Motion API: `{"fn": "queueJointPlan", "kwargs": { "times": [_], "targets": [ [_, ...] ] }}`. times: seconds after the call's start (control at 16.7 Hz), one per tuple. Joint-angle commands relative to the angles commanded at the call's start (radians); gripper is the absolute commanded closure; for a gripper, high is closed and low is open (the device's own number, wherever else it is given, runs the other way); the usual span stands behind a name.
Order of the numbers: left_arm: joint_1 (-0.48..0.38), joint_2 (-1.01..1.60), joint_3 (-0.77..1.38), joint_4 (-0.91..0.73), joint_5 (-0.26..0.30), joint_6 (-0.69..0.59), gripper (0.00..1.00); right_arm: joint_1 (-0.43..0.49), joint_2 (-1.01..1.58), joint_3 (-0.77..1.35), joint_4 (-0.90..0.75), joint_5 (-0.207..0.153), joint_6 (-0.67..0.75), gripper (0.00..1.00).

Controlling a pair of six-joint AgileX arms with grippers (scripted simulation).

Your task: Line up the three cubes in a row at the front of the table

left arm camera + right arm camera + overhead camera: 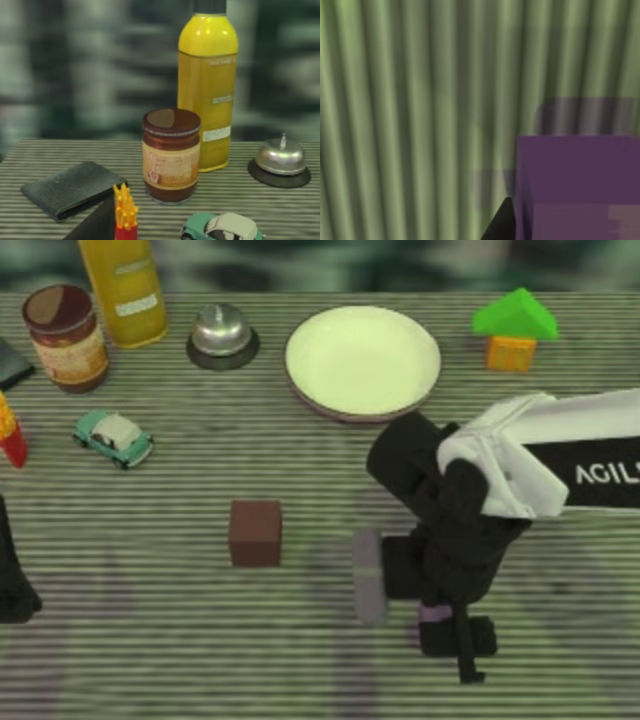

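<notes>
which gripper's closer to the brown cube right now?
Right. The right gripper is down over the table to the brown cube's right, at the purple cube. The left arm sits parked at the table's left edge, slightly farther.

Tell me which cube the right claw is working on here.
The small purple cube, seen just under the right claw near the table's front. The dark reddish-brown cube sits alone to its left, untouched. No yellow cube shows.

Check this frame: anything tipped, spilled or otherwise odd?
Nothing is tipped or spilled. One oddity: only three cubes show, the orange cube at the back right, the reddish-brown cube and the purple cube under the right claw near the front of the table. No pale yellow cube is in view. The left arm is parked at the left edge.
</notes>
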Motion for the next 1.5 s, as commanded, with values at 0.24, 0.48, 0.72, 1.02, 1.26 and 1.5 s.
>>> {"fn": "queueJointPlan", "kwargs": {
  "times": [0.24, 0.48, 0.72, 1.02, 1.26, 1.5],
  "targets": [
    [0.000, 0.000, 0.000, 0.000, 0.000, 0.000, 0.00, 0.000, 0.000, 0.000, 0.000, 0.000, 0.000, 0.00],
    [0.000, 0.000, 0.000, 0.000, 0.000, 0.000, 0.00, 0.000, 0.000, 0.000, 0.000, 0.000, 0.000, 0.00],
    [0.000, 0.000, 0.000, 0.000, 0.000, 0.000, 0.00, -0.001, -0.001, 0.000, 0.000, 0.000, 0.000, 0.00],
    [0.000, 0.000, 0.000, 0.000, 0.000, 0.000, 0.00, 0.002, -0.045, 0.065, -0.111, -0.001, -0.005, 0.00],
    [0.000, 0.000, 0.000, 0.000, 0.000, 0.000, 0.00, 0.003, -0.106, 0.136, -0.247, -0.001, -0.007, 0.00],
    [0.000, 0.000, 0.000, 0.000, 0.000, 0.000, 0.00, 0.003, -0.116, 0.146, -0.261, -0.001, -0.007, 0.00]
  ]
}}
